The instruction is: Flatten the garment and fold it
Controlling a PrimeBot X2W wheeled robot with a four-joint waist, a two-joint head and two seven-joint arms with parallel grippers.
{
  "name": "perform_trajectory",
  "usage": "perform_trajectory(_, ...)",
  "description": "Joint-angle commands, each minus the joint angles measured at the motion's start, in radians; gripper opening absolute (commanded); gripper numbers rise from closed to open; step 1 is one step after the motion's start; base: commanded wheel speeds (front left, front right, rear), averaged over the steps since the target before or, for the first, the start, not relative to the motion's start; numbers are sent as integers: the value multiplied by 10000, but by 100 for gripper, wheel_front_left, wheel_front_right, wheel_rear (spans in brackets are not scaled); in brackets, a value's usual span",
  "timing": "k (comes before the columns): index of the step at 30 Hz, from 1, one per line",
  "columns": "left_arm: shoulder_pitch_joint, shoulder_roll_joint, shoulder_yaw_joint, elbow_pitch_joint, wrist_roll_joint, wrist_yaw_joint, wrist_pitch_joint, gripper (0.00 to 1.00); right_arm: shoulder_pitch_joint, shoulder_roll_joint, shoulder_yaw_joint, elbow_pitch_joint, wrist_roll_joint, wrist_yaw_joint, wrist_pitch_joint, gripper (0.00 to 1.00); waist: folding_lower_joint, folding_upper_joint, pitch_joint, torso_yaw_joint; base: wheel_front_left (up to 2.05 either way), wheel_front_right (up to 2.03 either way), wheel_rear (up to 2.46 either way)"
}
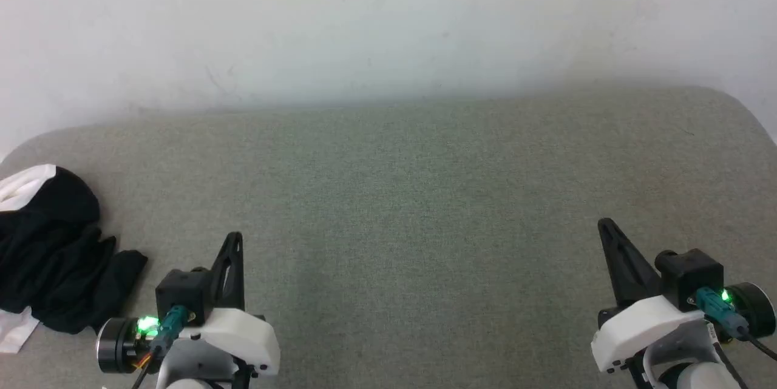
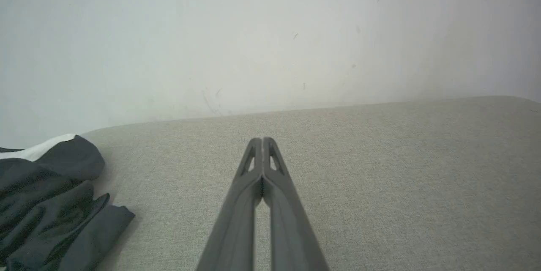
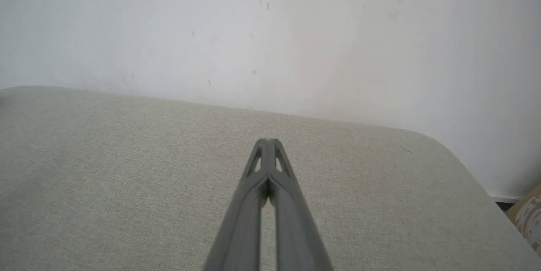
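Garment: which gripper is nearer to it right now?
Left. The left gripper is just right of the garment in the head view, not touching it. The right gripper is far off, toward the opposite side of the surface.

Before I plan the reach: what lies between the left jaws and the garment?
Only bare grey upholstery up to the garment; head and left wrist views.

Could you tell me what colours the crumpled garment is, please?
The garment is black with white patches, best in head view.

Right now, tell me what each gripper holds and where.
Nothing is held. The left gripper and right gripper are shut and empty; the garment lies bunched, apart from both.
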Motion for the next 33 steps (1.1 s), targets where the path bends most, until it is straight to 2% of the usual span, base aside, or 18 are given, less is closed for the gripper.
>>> perform_trajectory(1,-122,-24,41,24,62,-81,-1,0,-151,32,3,11,-47,-11,5,0,0,0,0,0,0,0,0)
perform_trajectory(30,-122,-24,41,24,62,-81,-1,0,-151,32,3,11,-47,-11,5,0,0,0,0,0,0,0,0)
perform_trajectory(31,0,0,0,2,0,0,0,100,0,0,0,0,0,0,0,100,0,0,0,0,0,0,0)
perform_trajectory(33,4,2,-10,0,-2,4,-2,100,10,-6,-1,-2,2,0,-3,100,0,0,0,0,0,0,0)
